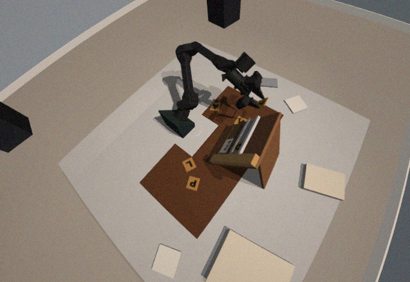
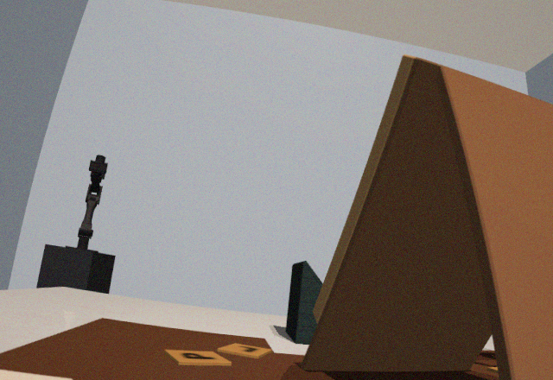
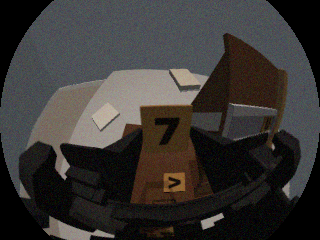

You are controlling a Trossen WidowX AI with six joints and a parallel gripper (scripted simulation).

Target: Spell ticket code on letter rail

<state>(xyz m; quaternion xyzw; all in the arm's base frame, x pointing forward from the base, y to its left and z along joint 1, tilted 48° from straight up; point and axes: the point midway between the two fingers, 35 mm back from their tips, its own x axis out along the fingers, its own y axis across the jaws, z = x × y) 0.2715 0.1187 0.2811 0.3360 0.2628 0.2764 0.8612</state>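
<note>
My gripper [image 1: 261, 102] [image 3: 166, 131] is shut on an orange tile whose mark looks like a 7 in the wrist view. The tile stands up between the fingertips, above the brown mat, off the far end of the board [image 1: 270, 149] [image 2: 402, 233] [image 3: 250, 75]. The grey rail [image 1: 250, 134] [image 3: 252, 107] holds one tile [image 1: 237, 146] near its wooden end strip; its letter is unclear. The ticket [image 1: 226, 145] is too blurred to read. An L tile [image 1: 189, 164] [image 2: 244, 349] and a P tile [image 1: 193, 183] [image 2: 196, 357] lie flat. My gripper is hidden in the exterior view.
A V-like tile [image 1: 240, 120] [image 3: 174, 182] and another tile [image 1: 215, 106] lie on the mat near the board's far end. Cream slabs [image 1: 324, 181] [image 1: 251, 259], smaller pale squares [image 1: 295, 104] [image 1: 166, 260] and a grey slab [image 1: 270, 82] lie around. Another arm [image 2: 92, 201] stands in the background.
</note>
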